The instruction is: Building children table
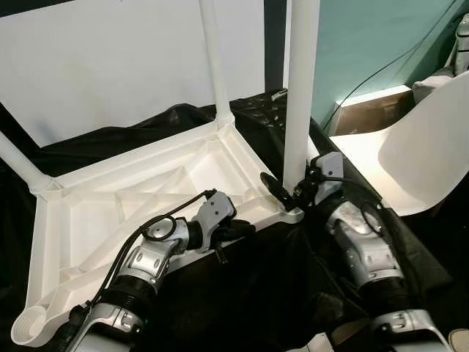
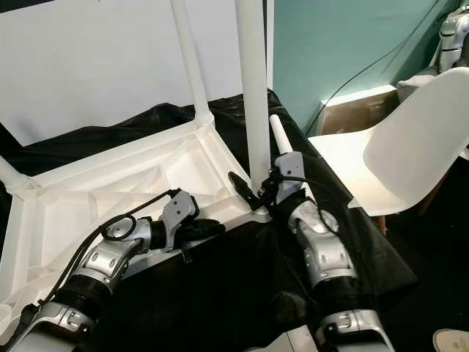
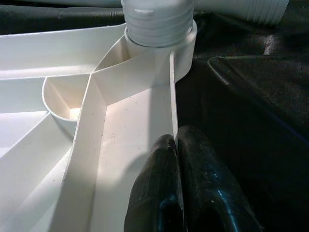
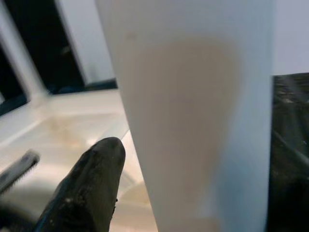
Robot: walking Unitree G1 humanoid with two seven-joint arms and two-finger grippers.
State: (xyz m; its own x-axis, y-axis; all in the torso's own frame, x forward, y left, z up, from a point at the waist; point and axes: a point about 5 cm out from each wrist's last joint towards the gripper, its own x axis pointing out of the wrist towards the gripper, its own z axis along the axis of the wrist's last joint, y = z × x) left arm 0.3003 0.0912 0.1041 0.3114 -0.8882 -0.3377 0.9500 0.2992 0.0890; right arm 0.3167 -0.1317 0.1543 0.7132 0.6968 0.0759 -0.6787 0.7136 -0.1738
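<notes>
White plastic, the upturned tabletop [image 1: 146,191] lies underside-up on a black cloth [image 1: 242,293], with legs standing at its far corners and one leg [image 1: 299,95] rising straight up from the near right corner socket [image 1: 292,213]. The right tool [image 1: 287,192] sits at that leg's foot, its fingers spread round the base of the shaft with one black finger [image 4: 89,186] lying alongside the white tube; whether it presses firmly I cannot tell. The left tool [image 1: 238,231] is pinched shut on the thin near rim [image 3: 172,96] of the tabletop, just left of the same socket, steadying it. What matters next is that the leg's long axis is vertical and lies just beyond the right tool, so turning it home falls to the right arm. The near left socket [image 1: 29,323] stands open, without a leg.
</notes>
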